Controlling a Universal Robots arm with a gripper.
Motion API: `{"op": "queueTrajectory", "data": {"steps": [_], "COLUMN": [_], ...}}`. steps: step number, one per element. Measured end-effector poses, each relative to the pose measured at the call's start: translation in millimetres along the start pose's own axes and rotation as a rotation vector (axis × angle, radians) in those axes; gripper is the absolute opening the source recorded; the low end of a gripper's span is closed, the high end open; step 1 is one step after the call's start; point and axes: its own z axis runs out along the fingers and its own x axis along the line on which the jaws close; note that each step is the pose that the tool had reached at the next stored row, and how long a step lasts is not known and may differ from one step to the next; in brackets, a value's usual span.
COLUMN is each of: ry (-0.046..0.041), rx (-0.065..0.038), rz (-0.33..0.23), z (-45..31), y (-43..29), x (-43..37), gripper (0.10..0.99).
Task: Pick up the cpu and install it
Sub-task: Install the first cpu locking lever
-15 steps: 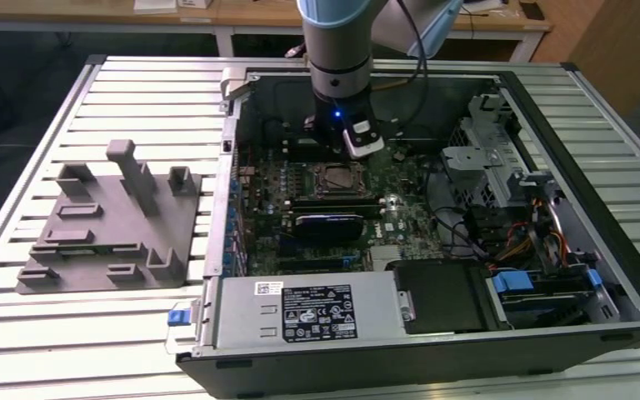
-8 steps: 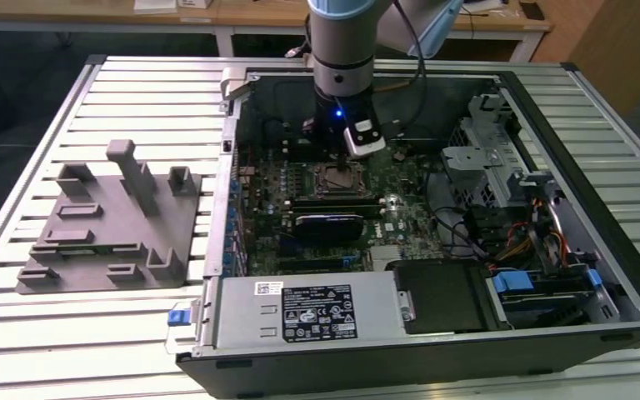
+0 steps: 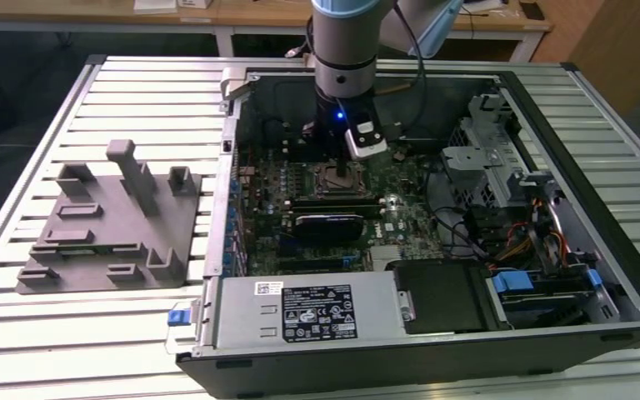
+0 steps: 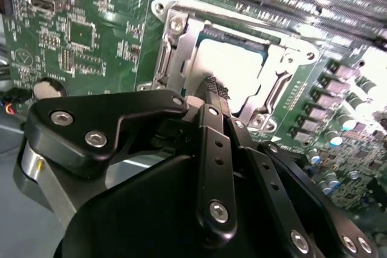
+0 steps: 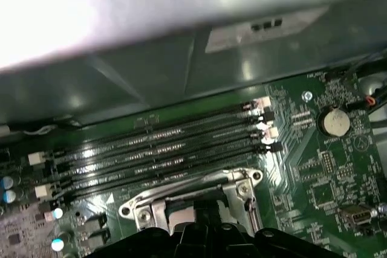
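Find the cpu lying flat inside the socket, its pale metal top catching the light within the socket's steel frame. See the gripper directly above the socket, drawn in narrow with the tips seemingly together at the chip's near edge and nothing visible between them; cannot say whether the tips actually touch the metal top. Judging by that, treat the step in hand as seating the chip. To do it well, hold the wrist square over the socket, press only straight down and lightly, avoid any sideways drag that might shift the chip off its bed, and check that all four edges sit level inside the frame. Mind the memory slots just beside the socket and the coin battery further out from it. As for writing, note a white label on the metal box well away from the socket, plus fine white lettering on the board around the socket; leave both unread.
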Motion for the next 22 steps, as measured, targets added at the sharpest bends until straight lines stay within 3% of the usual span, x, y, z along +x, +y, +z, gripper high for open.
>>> {"op": "queueTrajectory", "data": {"steps": [6,14,22], "ry": [0.0037,0.0033,0.0028], "rx": [0.018,0.020,0.021], "rz": [-0.001,-0.001,-0.001], "z": [-0.2,-1.2,-22.1], "y": [-5.9,-6.3,-4.8], "x": [-1.9,-2.1,-3.4], "gripper": [0.106,0.106,0.106]}}
